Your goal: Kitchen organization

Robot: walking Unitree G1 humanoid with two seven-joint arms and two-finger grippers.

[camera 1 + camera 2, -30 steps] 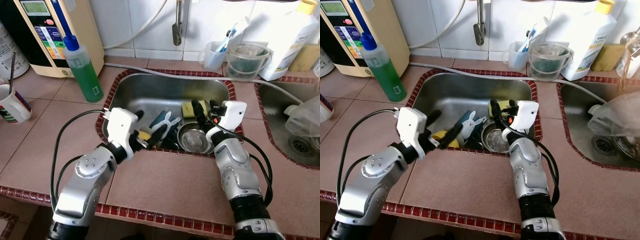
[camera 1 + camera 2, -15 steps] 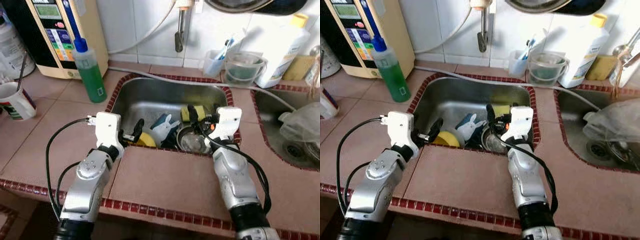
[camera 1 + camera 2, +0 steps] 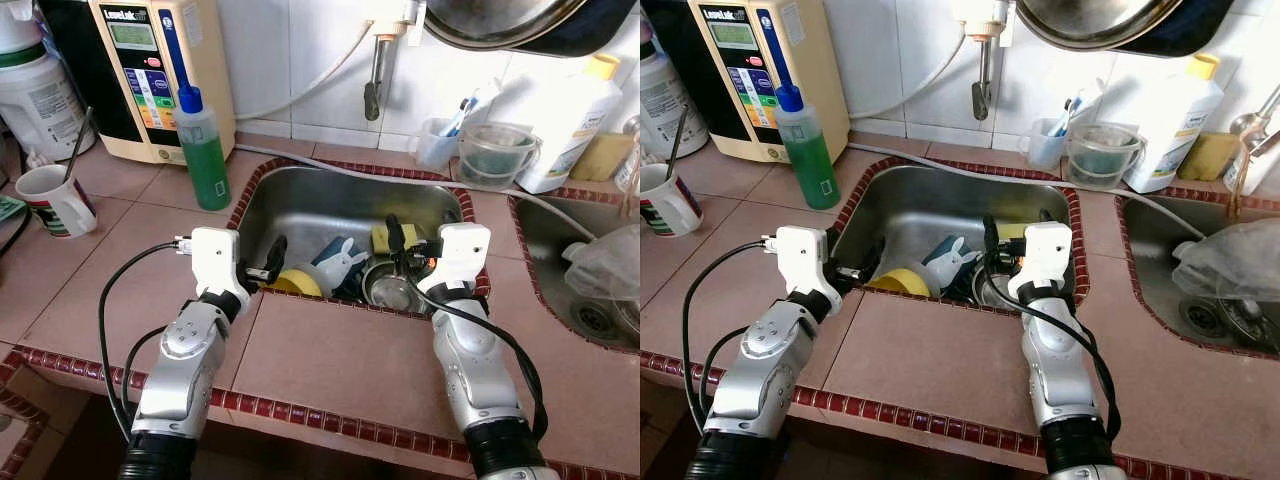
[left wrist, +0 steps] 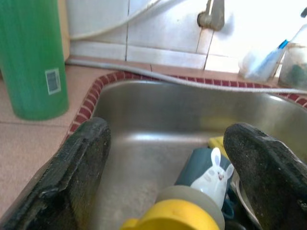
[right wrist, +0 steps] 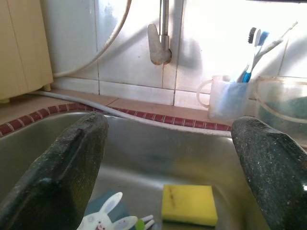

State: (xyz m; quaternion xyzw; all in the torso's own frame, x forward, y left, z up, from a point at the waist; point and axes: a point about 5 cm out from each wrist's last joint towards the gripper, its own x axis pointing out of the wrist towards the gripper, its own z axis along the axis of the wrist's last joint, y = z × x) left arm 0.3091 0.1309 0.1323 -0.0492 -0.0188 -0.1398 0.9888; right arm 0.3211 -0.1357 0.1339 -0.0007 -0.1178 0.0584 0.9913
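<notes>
Sponge [image 3: 391,236] in sink [image 3: 310,195] behind bowl [image 3: 392,287]; bottle [image 3: 204,150] left.

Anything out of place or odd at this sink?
Mostly clutter. The sink holds a heap: a yellow cup, a blue rabbit-eared item, a metal bowl and a yellow sponge. A crumpled plastic bag sits in the neighbouring basin. No spill or damage shows.

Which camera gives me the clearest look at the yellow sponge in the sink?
The right wrist view: the yellow sponge lies flat and whole between the right gripper's open fingers. Both eye views catch it partly behind that gripper; the left wrist view shows just a yellow sliver behind the bunny cup.
</notes>
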